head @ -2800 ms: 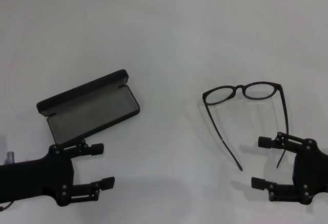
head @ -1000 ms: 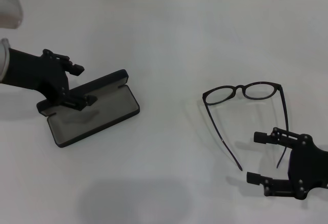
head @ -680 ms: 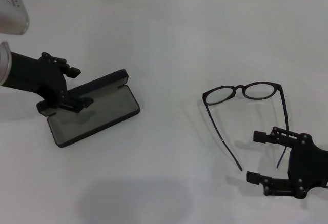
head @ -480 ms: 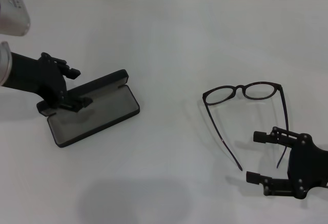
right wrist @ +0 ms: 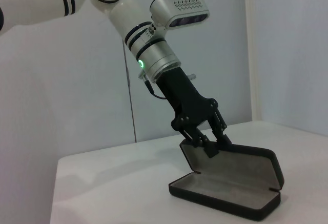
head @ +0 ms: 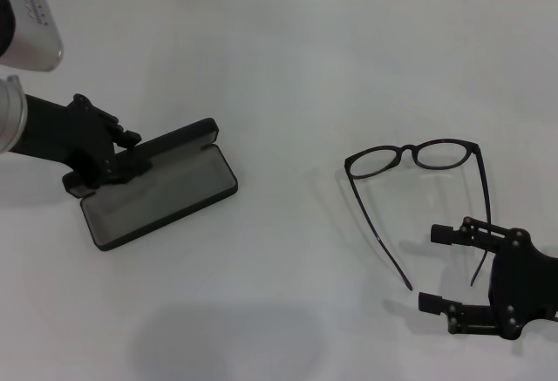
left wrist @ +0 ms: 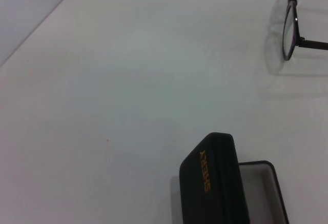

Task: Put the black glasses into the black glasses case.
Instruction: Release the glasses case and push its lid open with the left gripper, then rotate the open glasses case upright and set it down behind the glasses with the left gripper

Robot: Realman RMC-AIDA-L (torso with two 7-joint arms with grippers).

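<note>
So the black glasses case (head: 157, 185) sits open toward the left edge of the white table (head: 288, 67), grey lining up, lid standing up at the back. The left gripper (head: 122, 156) is right at that lid, fingers pinched onto its upper edge, which is clearer in the right wrist view (right wrist: 212, 144). The black glasses (head: 418, 185) lie well apart from the case, over toward the right edge, temples unfolded and pointing at the near edge. The right gripper (head: 440, 269) is down by the near-right corner, fingers spread wide and holding nothing, just beside the temple tips.
</note>
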